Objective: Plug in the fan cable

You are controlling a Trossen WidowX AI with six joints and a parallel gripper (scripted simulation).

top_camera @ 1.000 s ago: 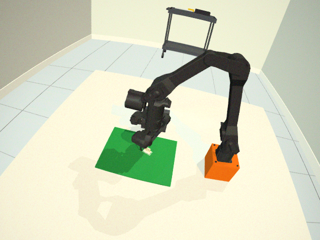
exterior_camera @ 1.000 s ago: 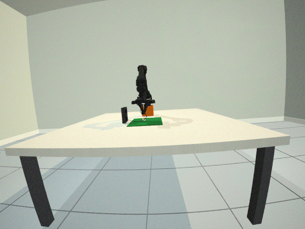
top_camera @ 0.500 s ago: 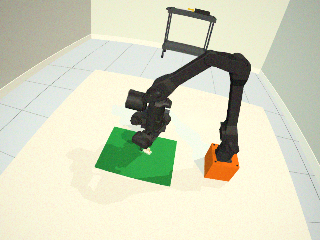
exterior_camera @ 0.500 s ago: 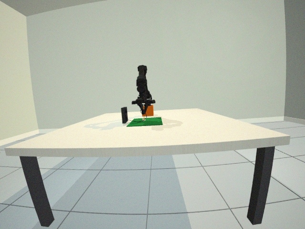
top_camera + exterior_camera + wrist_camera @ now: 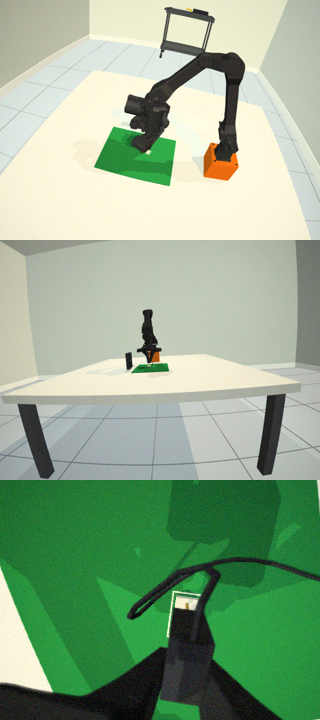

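My gripper [image 5: 149,361] [image 5: 182,657] is shut on the dark fan plug [image 5: 189,652], low over the green board [image 5: 160,178] [image 5: 162,368] [image 5: 260,650]. The white four-pin header [image 5: 186,601] [image 5: 147,152] sits inside a white outline; in the wrist view its far part and a pin show just beyond the plug's end. The plug covers the rest, so I cannot tell whether plug and header touch or are lined up. The black cable [image 5: 240,559] loops from the plug and runs off to the right.
The dark upright fan [image 5: 128,360] stands beside the board's left edge in the exterior view. The orange base block [image 5: 219,167] [image 5: 156,357] carries the arm. A grey cart [image 5: 183,47] stands behind the table.
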